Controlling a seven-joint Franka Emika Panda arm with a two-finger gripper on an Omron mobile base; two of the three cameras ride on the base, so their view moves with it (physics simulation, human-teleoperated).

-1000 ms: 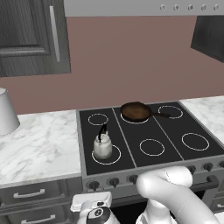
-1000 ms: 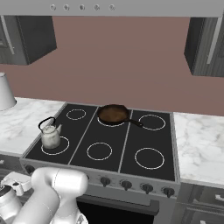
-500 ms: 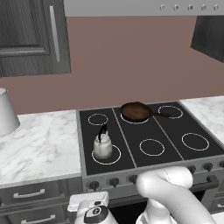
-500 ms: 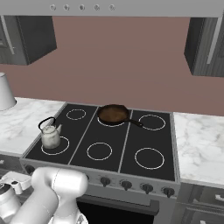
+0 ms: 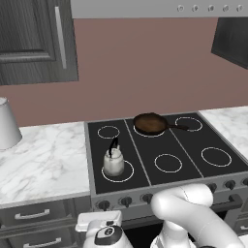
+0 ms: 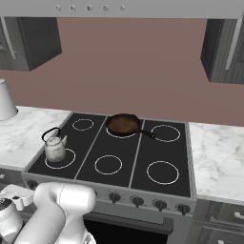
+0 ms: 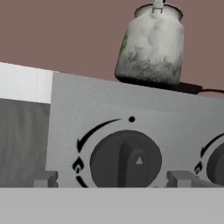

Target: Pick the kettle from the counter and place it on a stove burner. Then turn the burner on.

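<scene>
The pale greenish-white kettle [image 5: 114, 163] [image 6: 55, 150] [image 7: 151, 46] stands upright on the front-left stove burner [image 5: 127, 173] [image 6: 70, 159], whose disc is black. My gripper [image 7: 113, 179] is low in front of the stove's grey front panel, open, with its two fingertips [image 7: 46, 178] either side of a dark control knob [image 7: 125, 159] below the kettle. The knob's bar stands upright under the dot mark. My hand [image 5: 104, 232] hangs under the leftmost knob [image 5: 104, 205]. The white marble counter [image 5: 43, 164] [image 6: 19, 133] lies left of the cooktop.
A brown frying pan [image 5: 149, 123] [image 6: 123, 124] sits on the back middle burner. A big white cone-shaped vessel [image 5: 7, 123] [image 6: 5, 99] stands far left on the counter. A second knob [image 7: 216, 164] is just to the right. Dark drawers [image 5: 34, 215] are beside my hand.
</scene>
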